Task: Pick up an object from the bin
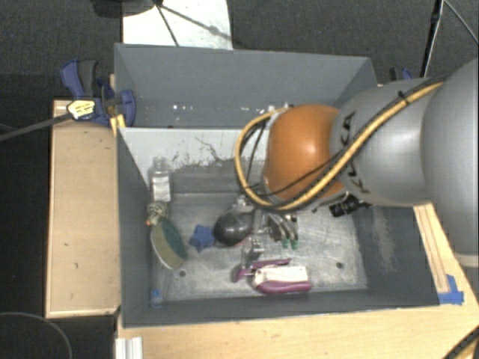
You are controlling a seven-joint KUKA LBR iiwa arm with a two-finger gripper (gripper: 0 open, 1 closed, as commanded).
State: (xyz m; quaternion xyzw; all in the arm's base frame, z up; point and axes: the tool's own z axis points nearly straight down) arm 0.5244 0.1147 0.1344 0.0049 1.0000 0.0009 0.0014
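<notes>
The arm reaches into the grey bin [133,223] with its orange wrist cover [299,152] hanging over the fingers [258,251], which sit low above the bin floor. The cover and its cables hide so much of them that I cannot tell whether they are spread or clenched, and nothing is seen between them, so the pick looks not yet made.

Two things lie closest. A black rounded lump [232,229] sits just beside the fingers on the side away from the arm, perhaps touching them. A flat purple-and-white pack [278,278] lies just past them toward the near wall. A small blue piece [200,237] rests beyond the lump. A round green-and-tan pad [166,244] and a small clear bottle [159,187] are well apart from the fingers, by the far side wall.

To do this step well, the fingers should settle squarely over one thing and not between two. The lump, being round, would probably roll off under a glancing touch, so it wants a centred, even squeeze. The pack lies low and likely needs the fingers right down at the floor, across its narrow width.

Room is unequal. The near wall stands close behind the pack, leaving little margin there. The floor on the arm's side of the fingers is bare, and the sloping back wall is well off. A straight lift upward seems the safest way out.
</notes>
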